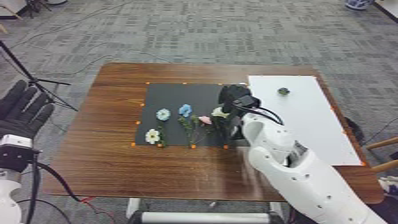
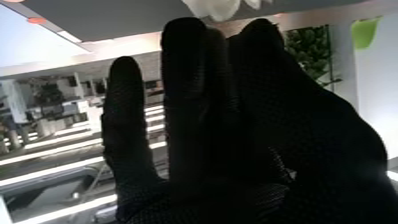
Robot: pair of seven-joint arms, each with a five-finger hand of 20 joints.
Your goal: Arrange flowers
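Five flowers: on the black mat (image 1: 173,92); pale blue (image 1: 163,114), deeper blue (image 1: 185,109), pink (image 1: 205,120), cream (image 1: 219,112) and white (image 1: 152,136)
Green round thing: on the white sheet (image 1: 306,115); small (image 1: 283,91), whether it is a container or holds anything I cannot tell
Right robot hand (image 1: 235,95): over the mat's right side, near the cream flower; fingers bent, contact unclear
Left robot hand (image 1: 22,110): beside the worktop (image 1: 98,140), fingers straight and slightly apart
Right wrist view: white petals (image 2: 222,7) near the fingertips, dark green leaves (image 2: 309,50), a bright green piece (image 2: 364,32)
Head view: black stand (image 1: 31,75) beyond the left hand
Worktop: brown wood
Room: grey carpet (image 1: 222,30)
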